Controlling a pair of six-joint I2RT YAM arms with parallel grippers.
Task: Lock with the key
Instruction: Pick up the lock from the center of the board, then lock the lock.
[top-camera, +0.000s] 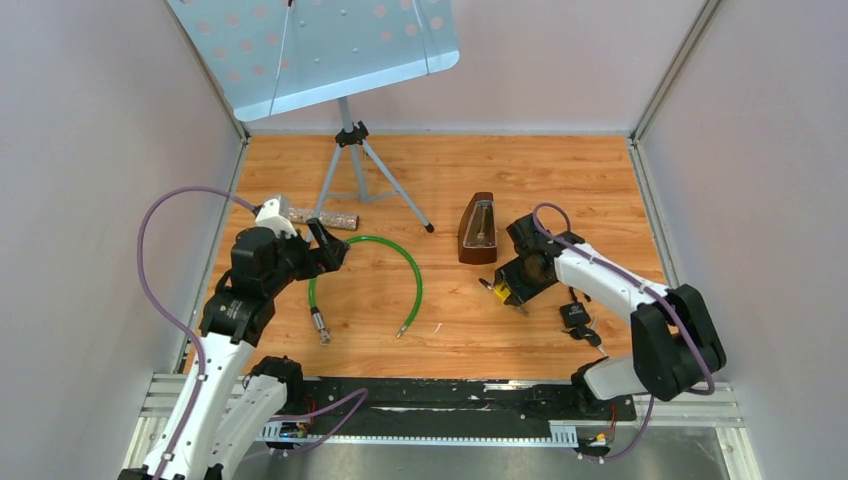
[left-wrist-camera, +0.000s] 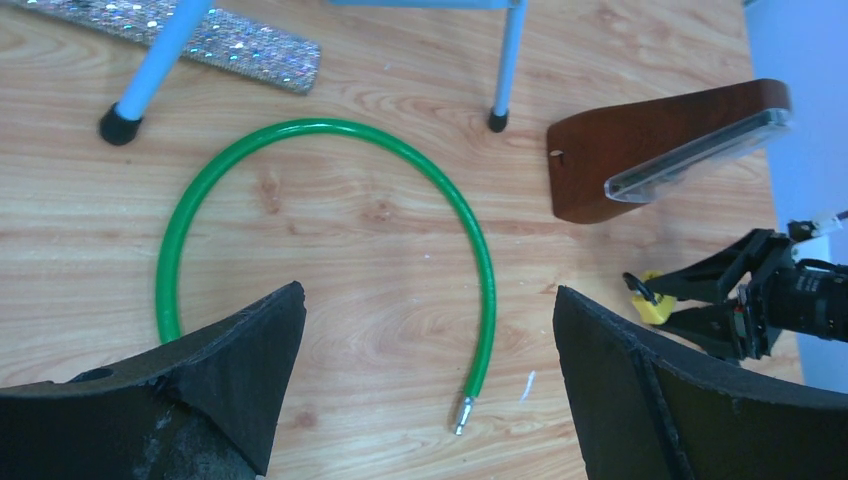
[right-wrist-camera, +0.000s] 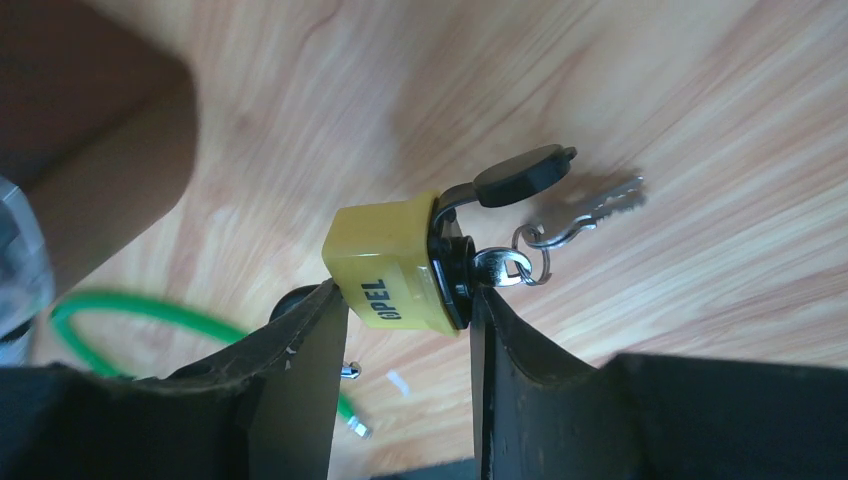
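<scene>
Your right claw (right-wrist-camera: 405, 305) is clenched on the yellow lock (right-wrist-camera: 390, 262), one finger on each broad side. It sits low in the right half of the table (top-camera: 440, 170), roughly midway between the far and near edges. The key (right-wrist-camera: 520, 177) is in the lock's black end, and a spare key (right-wrist-camera: 590, 215) dangles from the ring beside it.

Your left claw (left-wrist-camera: 428, 300) is released and grasps nothing. It hovers over the green cable (left-wrist-camera: 330, 128), which lies in an arc left of centre, well apart from the lock.

The shackle's metal end (left-wrist-camera: 462, 413) looks free, so it probably has to be seated in the lock before the key is turned. Hold the lock firm and level as you push the shackle straight in. When you turn the key, pinch its head across the flats and twist about its own axis. Watch that the spare key does not snag. The metronome (top-camera: 478, 230) stands just beyond the lock, toward the far edge.
</scene>
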